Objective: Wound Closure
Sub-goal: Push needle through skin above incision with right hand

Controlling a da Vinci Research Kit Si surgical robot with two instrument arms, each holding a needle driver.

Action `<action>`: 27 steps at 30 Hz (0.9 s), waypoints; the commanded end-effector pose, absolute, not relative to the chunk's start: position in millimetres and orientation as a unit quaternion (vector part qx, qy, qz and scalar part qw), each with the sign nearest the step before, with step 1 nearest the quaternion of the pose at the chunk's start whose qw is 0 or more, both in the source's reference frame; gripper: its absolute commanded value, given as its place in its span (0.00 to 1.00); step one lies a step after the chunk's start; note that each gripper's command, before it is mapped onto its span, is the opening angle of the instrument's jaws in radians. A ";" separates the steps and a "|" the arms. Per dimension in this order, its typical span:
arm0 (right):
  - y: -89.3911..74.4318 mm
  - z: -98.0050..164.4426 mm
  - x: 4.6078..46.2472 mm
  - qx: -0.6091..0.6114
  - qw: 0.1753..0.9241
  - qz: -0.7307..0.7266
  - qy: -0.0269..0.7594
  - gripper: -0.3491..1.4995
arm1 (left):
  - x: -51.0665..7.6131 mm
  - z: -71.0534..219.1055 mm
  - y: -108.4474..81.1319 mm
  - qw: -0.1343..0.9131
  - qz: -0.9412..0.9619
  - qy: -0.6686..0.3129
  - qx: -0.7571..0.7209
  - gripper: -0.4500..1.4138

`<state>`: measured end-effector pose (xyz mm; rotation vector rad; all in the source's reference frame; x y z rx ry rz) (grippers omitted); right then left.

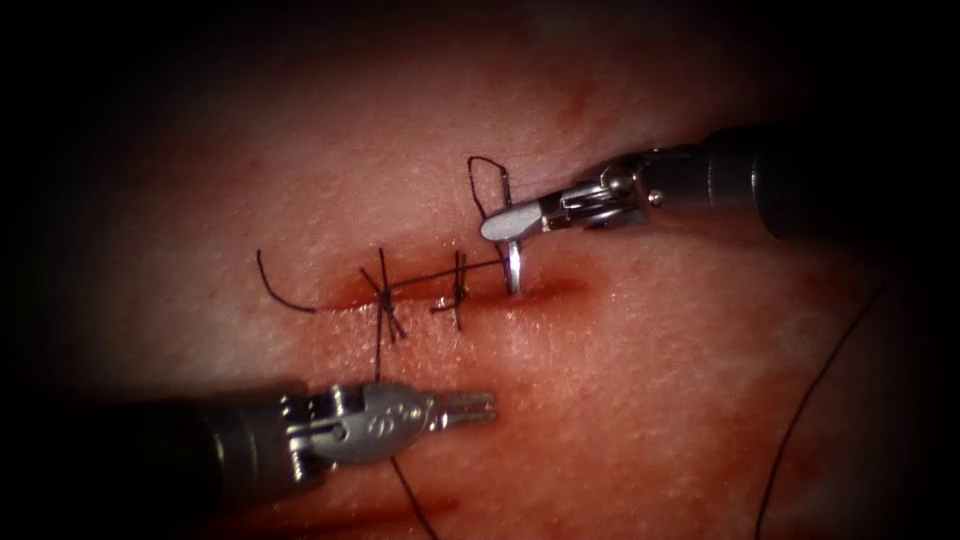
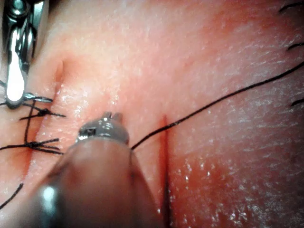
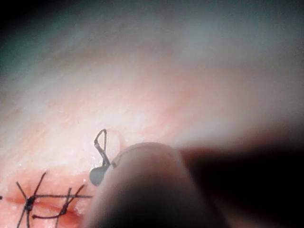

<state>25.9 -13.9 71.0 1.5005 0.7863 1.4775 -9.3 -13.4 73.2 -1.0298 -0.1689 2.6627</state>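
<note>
The cut runs across the tissue, with two knotted stitches over its left and middle parts. My right tool is shut on the curved needle around its middle, near the cut's right end. The needle stands upright and its lower end meets the cut's far edge; whether it is in the tissue I cannot tell. A thread loop hangs off the needle's upper end. My left tool lies on the near side of the cut, shut and holding nothing.
A cut thread end curls off the cut's left end. Long thread trails over the tissue at the right, and more passes under my left tool. A second red cut runs near the front edge.
</note>
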 end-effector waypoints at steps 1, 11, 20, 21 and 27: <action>-15.3 72.3 26.8 0.612 0.409 0.606 0.301 0.00 | -9.9 73.8 -13.4 0.140 0.922 -0.059 -0.357 0.16; -22.8 74.9 26.7 0.648 0.283 0.684 0.178 0.00 | -9.9 73.7 -13.3 0.140 0.922 -0.059 -0.357 0.16; -28.5 75.1 24.8 0.658 0.271 0.697 0.092 0.00 | -9.9 73.7 -13.4 0.140 0.922 -0.059 -0.357 0.16; -28.6 74.9 24.8 0.656 0.279 0.696 0.083 0.00 | -9.9 73.7 -13.4 0.140 0.922 -0.059 -0.357 0.16; -26.5 73.6 23.8 0.575 0.452 0.670 0.129 0.00 | -9.9 73.5 -13.4 0.141 0.922 -0.059 -0.357 0.16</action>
